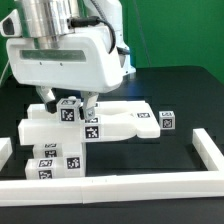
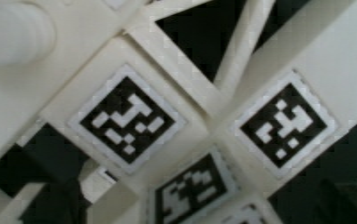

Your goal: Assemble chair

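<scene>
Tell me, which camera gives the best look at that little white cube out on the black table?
The exterior view: the small cube shows whole on the black table, toward that view's right, tag visible. The wrist view is filled with close-up tagged white parts; whether the cube is among them, I cannot tell.

The black desk [image 1: 150, 155] bears white chair parts [image 1: 50, 130] under the jaws (all tagged). A small cube [image 1: 167, 121] lies well aside.
</scene>
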